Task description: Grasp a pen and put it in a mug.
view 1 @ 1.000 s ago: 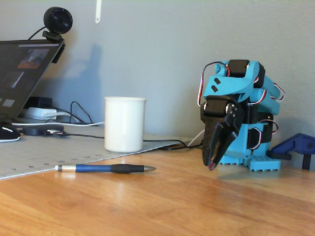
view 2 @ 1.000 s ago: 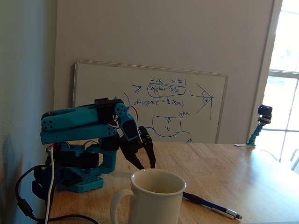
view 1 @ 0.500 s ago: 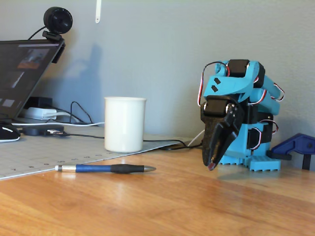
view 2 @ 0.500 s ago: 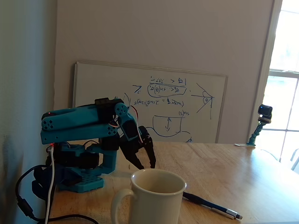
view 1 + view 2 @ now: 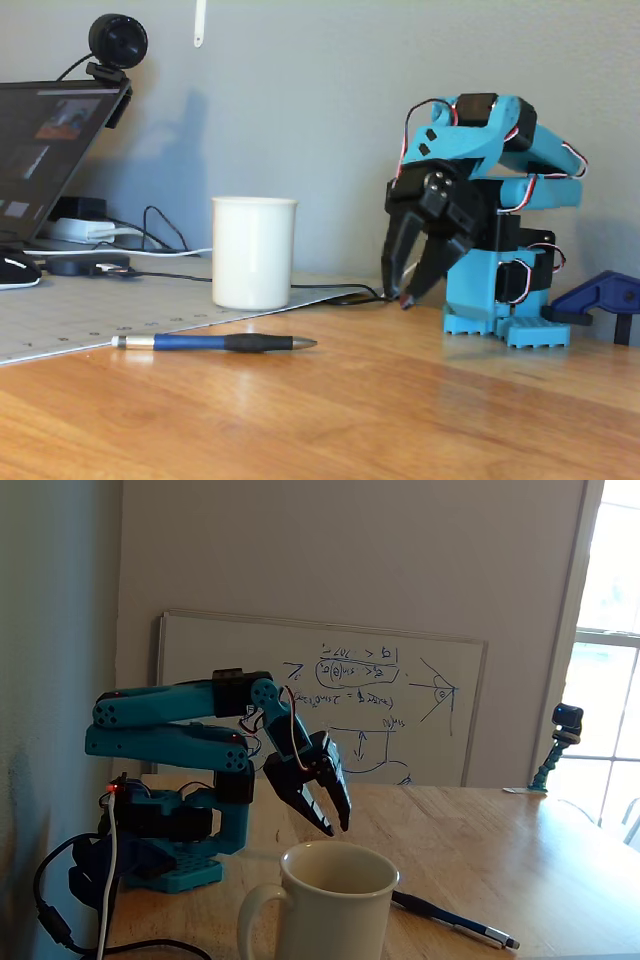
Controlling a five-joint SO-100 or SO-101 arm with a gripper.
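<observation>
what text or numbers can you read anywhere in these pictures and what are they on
White whiteboard leaning on the wall: blue handwritten formulas and sketches that look mirrored; no line reads with certainty.
Open black laptop: its screen contents are too blurred to read.
Grey mat with a grid of small marks: no legible numbers.
Plain white ceramic mug, blue-barrelled pen, turquoise robot arm and its black gripper: no writing visible.

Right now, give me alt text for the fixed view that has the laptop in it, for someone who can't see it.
A blue robot arm at the right holds its black gripper open and empty above a wooden table. Left of it stands a white mug; nearer the camera the pen lies flat, untouched. A laptop with a webcam on top sits far left.
</observation>
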